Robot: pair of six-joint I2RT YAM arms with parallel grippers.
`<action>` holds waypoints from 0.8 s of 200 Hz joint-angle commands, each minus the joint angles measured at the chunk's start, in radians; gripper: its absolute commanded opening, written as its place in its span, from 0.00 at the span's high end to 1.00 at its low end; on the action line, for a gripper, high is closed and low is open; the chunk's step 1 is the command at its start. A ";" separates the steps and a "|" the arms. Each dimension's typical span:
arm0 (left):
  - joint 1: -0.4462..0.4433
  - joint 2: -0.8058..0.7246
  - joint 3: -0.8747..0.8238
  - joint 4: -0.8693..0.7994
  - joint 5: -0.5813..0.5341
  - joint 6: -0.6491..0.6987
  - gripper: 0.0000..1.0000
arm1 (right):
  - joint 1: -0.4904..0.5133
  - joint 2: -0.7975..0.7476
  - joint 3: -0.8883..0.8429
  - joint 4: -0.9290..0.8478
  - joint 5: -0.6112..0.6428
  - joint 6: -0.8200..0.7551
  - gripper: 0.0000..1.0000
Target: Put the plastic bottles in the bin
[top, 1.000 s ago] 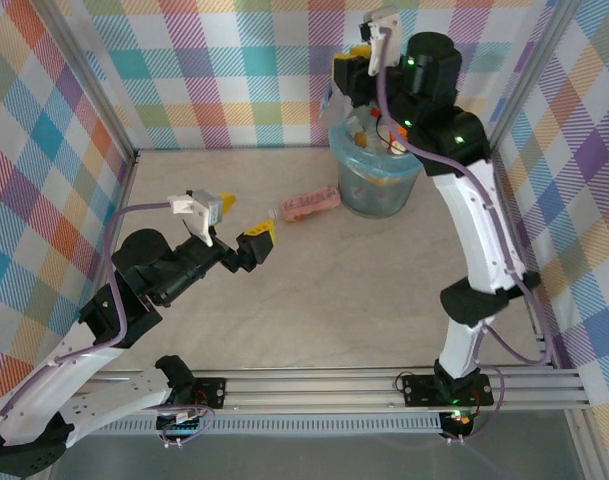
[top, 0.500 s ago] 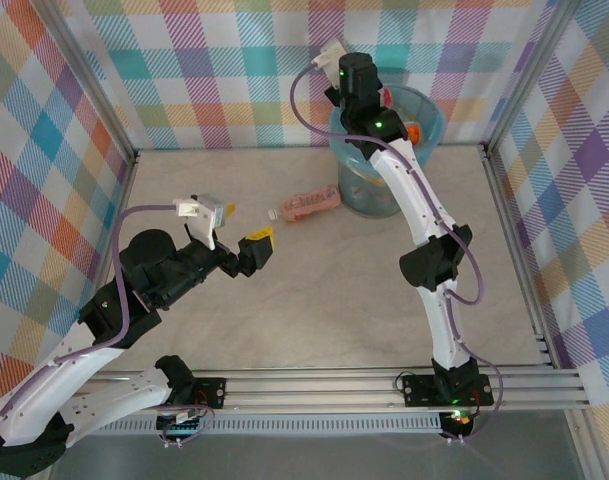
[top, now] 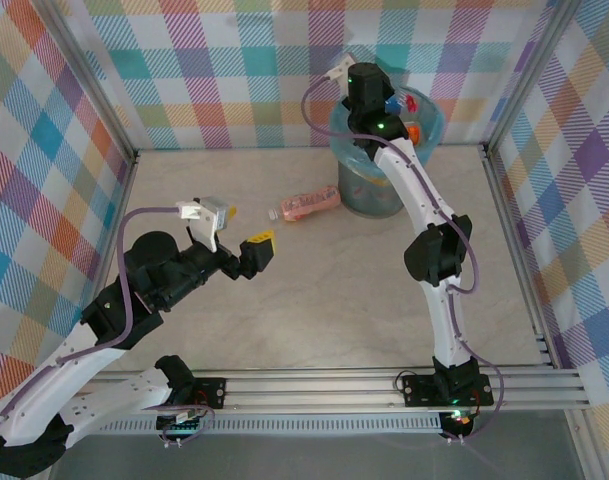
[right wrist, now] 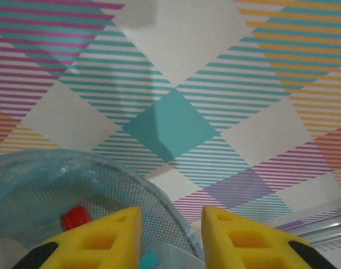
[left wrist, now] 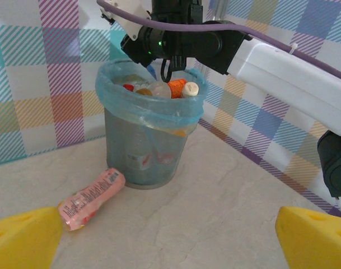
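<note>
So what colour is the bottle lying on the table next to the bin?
Pink. The bottle shows best in the left wrist view.

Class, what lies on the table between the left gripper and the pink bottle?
Nothing: from the left gripper to the pink bottle, the top view shows bare table.

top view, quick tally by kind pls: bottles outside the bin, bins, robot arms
bottles outside the bin: 1, the pink bottle lying on its side beside it
bins: 1, the bin with the blue bag
robot arms: 2, the left arm and the right arm
total: 4
</note>
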 commanded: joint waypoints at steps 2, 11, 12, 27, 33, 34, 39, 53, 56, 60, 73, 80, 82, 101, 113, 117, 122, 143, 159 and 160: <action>0.008 -0.023 -0.009 0.011 0.003 -0.011 0.03 | 0.006 -0.009 0.018 0.040 0.021 -0.008 0.35; 0.009 -0.027 -0.009 0.009 0.001 -0.013 0.03 | 0.007 -0.009 0.020 0.033 0.027 0.001 0.29; 0.008 -0.027 -0.010 0.009 0.000 -0.014 0.02 | 0.007 -0.010 0.020 0.032 0.027 0.003 0.29; 0.008 -0.034 -0.012 0.006 -0.006 -0.016 0.02 | 0.007 -0.020 0.018 0.016 0.026 0.034 0.27; 0.008 -0.036 -0.014 0.004 -0.009 -0.017 0.02 | 0.007 -0.025 0.018 0.010 0.023 0.048 0.26; 0.008 -0.037 -0.014 0.004 -0.010 -0.017 0.03 | 0.007 -0.026 0.018 0.009 0.023 0.050 0.26; 0.008 -0.039 -0.014 0.003 -0.013 -0.017 0.03 | 0.007 -0.030 0.018 0.005 0.019 0.060 0.25; 0.008 -0.041 -0.017 0.002 -0.025 -0.019 0.02 | 0.007 -0.041 0.026 -0.019 -0.002 0.095 0.24; 0.008 -0.043 -0.016 0.001 -0.027 -0.020 0.02 | 0.007 -0.043 0.029 -0.027 -0.008 0.102 0.24; 0.008 -0.043 -0.017 0.002 -0.030 -0.021 0.02 | 0.007 -0.044 0.033 -0.037 -0.014 0.112 0.24; 0.008 -0.043 -0.020 0.004 -0.036 -0.021 0.02 | 0.007 -0.047 0.052 -0.078 -0.023 0.153 0.25; 0.008 -0.043 -0.022 0.006 -0.040 -0.021 0.02 | 0.008 -0.048 0.058 -0.100 -0.039 0.176 0.26; 0.008 -0.043 -0.022 0.007 -0.041 -0.021 0.02 | 0.007 -0.050 0.060 -0.106 -0.050 0.183 0.26; 0.008 -0.035 -0.025 0.000 -0.089 -0.037 0.00 | 0.014 -0.063 0.067 -0.175 -0.097 0.257 0.27; 0.007 -0.021 -0.020 -0.023 -0.146 -0.055 0.00 | 0.029 -0.081 0.068 -0.210 -0.122 0.302 0.27; 0.008 -0.015 -0.016 -0.036 -0.168 -0.060 0.00 | 0.034 -0.089 0.066 -0.220 -0.132 0.316 0.28; 0.008 -0.004 -0.009 -0.053 -0.192 -0.065 0.00 | 0.042 -0.099 0.065 -0.233 -0.145 0.335 0.27; 0.010 0.062 0.037 -0.146 -0.269 -0.074 0.00 | 0.081 -0.148 0.056 -0.299 -0.204 0.398 0.26; 0.017 0.119 0.076 -0.227 -0.295 -0.076 0.00 | 0.105 -0.209 0.021 -0.349 -0.254 0.470 0.25; 0.016 0.121 0.079 -0.233 -0.296 -0.076 0.00 | 0.106 -0.213 0.017 -0.351 -0.262 0.474 0.25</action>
